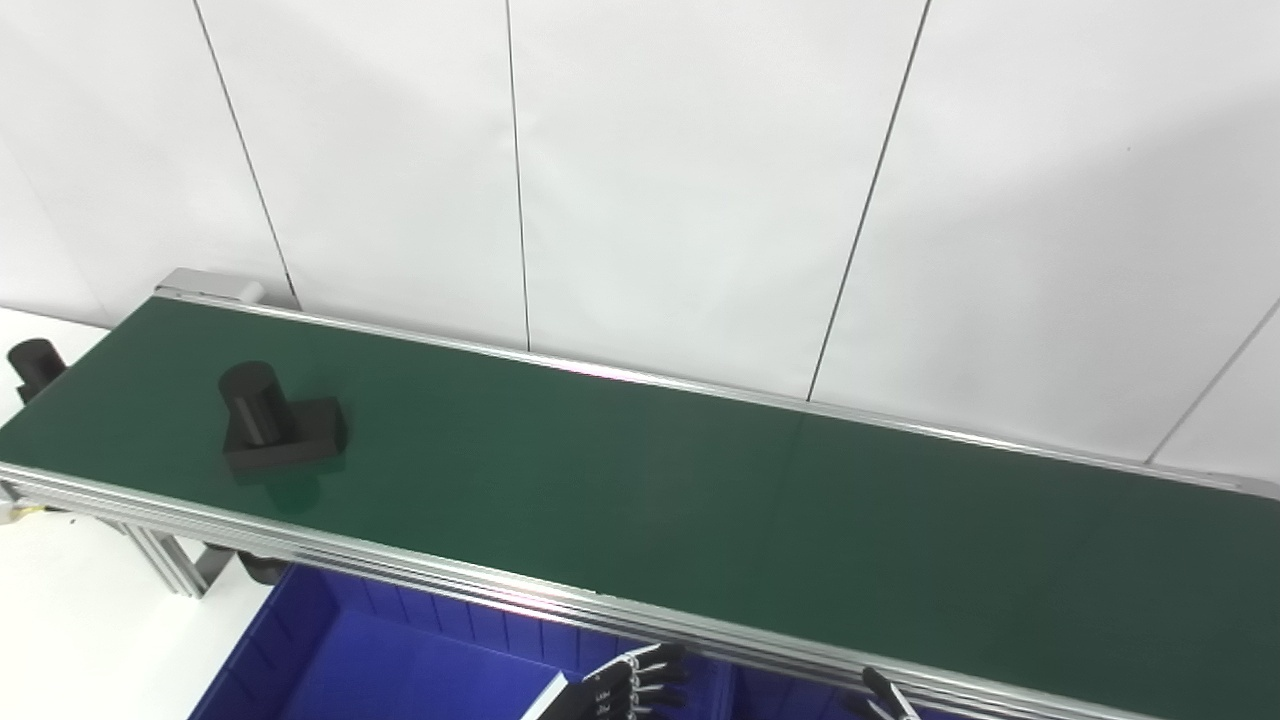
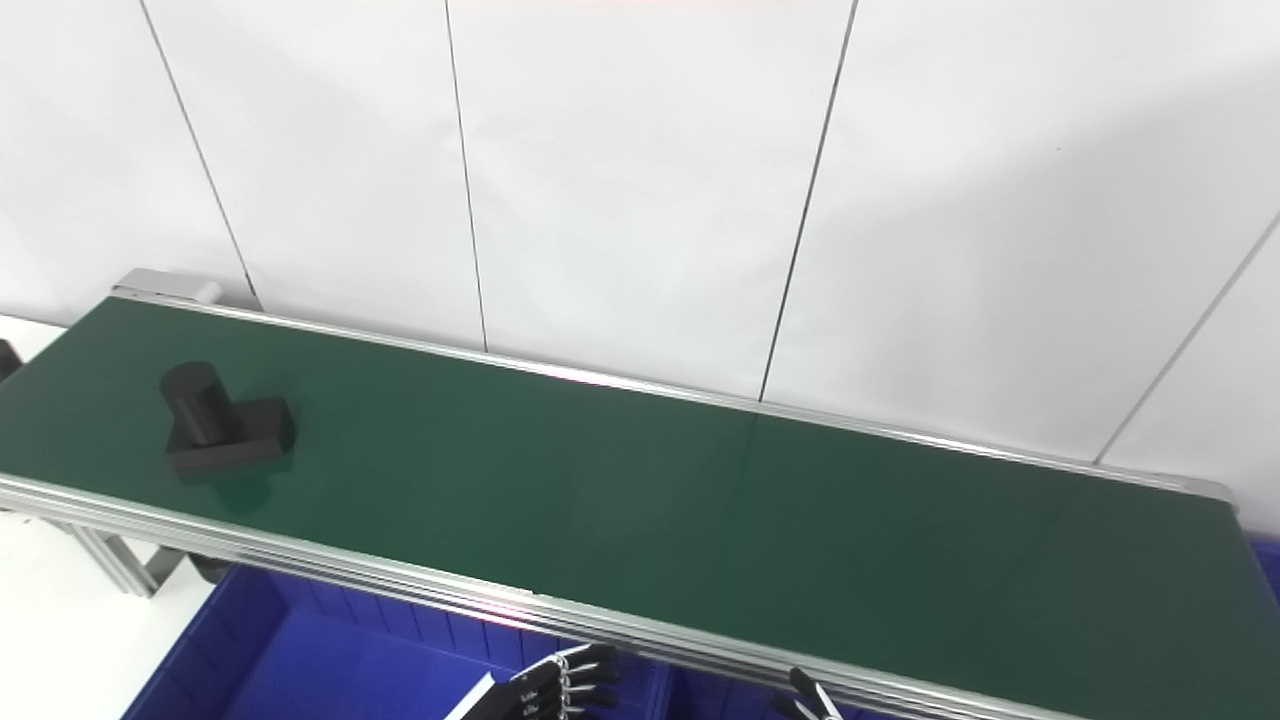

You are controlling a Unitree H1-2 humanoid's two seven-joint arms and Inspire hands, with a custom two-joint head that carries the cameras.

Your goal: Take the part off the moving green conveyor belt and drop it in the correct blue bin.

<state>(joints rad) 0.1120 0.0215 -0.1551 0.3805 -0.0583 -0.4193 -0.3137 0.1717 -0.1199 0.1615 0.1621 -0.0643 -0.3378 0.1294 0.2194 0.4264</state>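
Note:
A black part (image 1: 276, 420), an upright cylinder on a flat rectangular base, rests on the green conveyor belt (image 1: 700, 500) near its left end. My left hand (image 1: 625, 685) shows at the bottom edge below the belt's near rail, over the blue bin (image 1: 400, 670), its fingers spread apart and holding nothing. Only a fingertip or two of my right hand (image 1: 882, 695) peeks in at the bottom edge, too little to tell its state. Both hands are far to the right of the part.
The belt's aluminium rail (image 1: 500, 585) runs along the near side, with a support leg (image 1: 170, 565) at the left. A black motor (image 1: 35, 365) sits off the belt's left end. White wall panels stand behind.

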